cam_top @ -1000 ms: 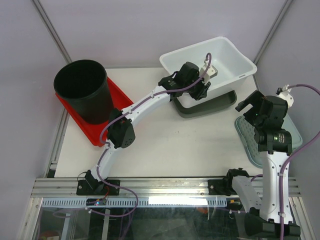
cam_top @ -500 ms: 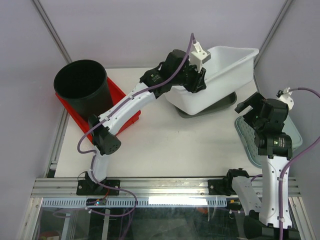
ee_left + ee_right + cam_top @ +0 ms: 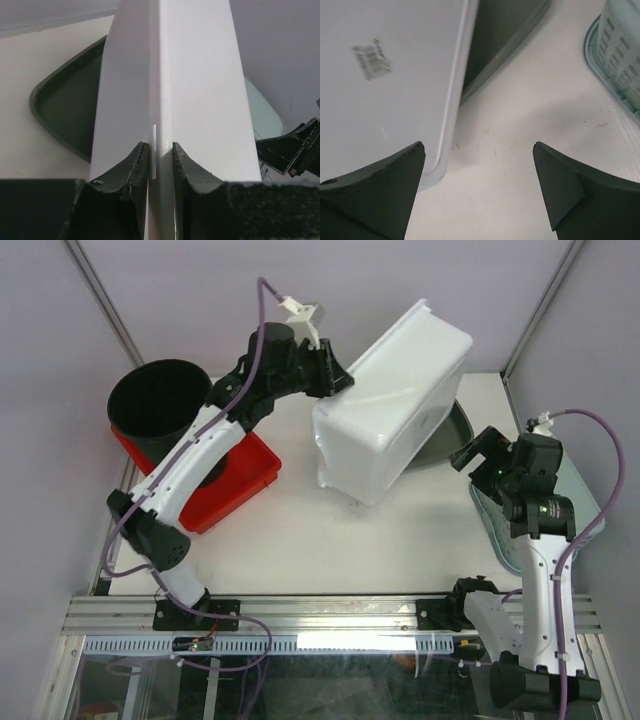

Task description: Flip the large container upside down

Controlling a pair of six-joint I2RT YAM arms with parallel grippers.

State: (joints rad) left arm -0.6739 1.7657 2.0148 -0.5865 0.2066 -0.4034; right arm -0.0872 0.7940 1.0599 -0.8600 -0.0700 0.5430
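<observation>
White tabletop between pale booth walls, and on it, far and right of centre, the large white container (image 3: 390, 405) is tipped steeply onto one side, its underside turned toward the top camera. I judge the flip roughly half done: the open mouth faces left, not yet down. Its low near corner is close to the table, though I cannot tell whether it touches.

The left gripper (image 3: 325, 375) has its fingers (image 3: 135, 165) clamped on the container's rim, one on each face of the thin wall. What remains, as I read it, is rolling the container on over until the rim lies flat, then letting go.

Just behind it lies a dark green tray (image 3: 452, 435). The right gripper (image 3: 478, 455) hovers near the container's right side, jaws spread wide and empty, beside a pale green perforated tray (image 3: 620, 55). Well apart on the left, a black bucket (image 3: 160, 405) stands in a red tray (image 3: 240, 475).
</observation>
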